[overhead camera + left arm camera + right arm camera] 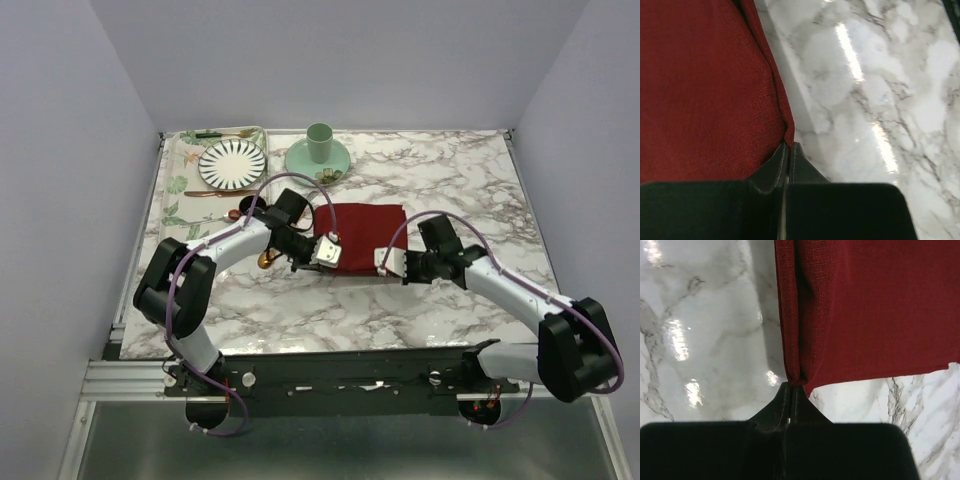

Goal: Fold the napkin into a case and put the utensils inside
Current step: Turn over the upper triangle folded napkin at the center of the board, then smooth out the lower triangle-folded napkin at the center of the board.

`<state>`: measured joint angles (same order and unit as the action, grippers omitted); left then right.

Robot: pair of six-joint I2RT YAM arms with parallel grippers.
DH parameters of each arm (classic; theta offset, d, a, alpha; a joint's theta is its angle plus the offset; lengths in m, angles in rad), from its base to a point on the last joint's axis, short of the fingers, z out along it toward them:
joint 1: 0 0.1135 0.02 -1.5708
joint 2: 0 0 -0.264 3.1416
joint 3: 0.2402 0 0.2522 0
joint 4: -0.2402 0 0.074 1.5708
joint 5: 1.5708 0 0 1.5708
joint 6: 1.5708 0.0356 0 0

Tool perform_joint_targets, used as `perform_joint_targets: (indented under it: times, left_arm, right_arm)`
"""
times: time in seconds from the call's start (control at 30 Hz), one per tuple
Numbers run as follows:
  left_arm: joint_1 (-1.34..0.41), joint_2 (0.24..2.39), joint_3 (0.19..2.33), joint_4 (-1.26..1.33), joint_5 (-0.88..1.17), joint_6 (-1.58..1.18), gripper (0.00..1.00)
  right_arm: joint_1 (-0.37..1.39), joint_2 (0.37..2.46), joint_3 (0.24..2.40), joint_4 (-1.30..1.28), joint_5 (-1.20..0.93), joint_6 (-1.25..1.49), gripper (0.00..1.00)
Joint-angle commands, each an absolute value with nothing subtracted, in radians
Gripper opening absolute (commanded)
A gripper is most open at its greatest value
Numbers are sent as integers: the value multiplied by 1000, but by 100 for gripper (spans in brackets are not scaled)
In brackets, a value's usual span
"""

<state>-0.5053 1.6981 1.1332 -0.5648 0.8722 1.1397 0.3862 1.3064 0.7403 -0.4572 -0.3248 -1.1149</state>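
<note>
Top view: dark red, creased cloth napkin [365, 222] lies at frame centre on the white marbled bench [470, 180]. Left wrist view: left tool [790, 146] clamped on the napkin's edge, lower centre. Right wrist view: right tool [791, 386] clamped on its folded corner.

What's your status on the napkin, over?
Left claw shut on napkin, near edge. Right claw shut on same edge, other end. Cup beyond, apart from cloth; nothing blocking seen.

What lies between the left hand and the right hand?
The napkin: left hand and right hand each pinch a near corner, seen in the top view.
</note>
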Motion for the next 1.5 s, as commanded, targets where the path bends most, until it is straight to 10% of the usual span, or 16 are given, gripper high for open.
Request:
perform_joint_targets:
  times: [0.0,0.37,0.5,0.53,1.1,1.47]
  left_arm:
    - [-546,1600,1026,-555,808,1258,0]
    - [-667,1551,931,-648,727,1376,0]
    - [-672,1513,951,-774,750,1451,60]
    - [-672,1478,968,-791,770,1413,61]
    - [-480,1743,1351,-776,787,784,33]
    - [-652,1710,1184,-719,594,807,40]
  right_arm:
    - [459,1169,572,-311,-255,-1236,1]
    - [580,1158,482,-274,-201,-1253,2]
    - [595,1077,514,-414,-224,-1258,59]
    - [597,1021,531,-483,-247,-1246,73]
    - [434,1405,1080,-862,-413,-583,49]
    - [370,1623,1091,-977,-491,-450,48]
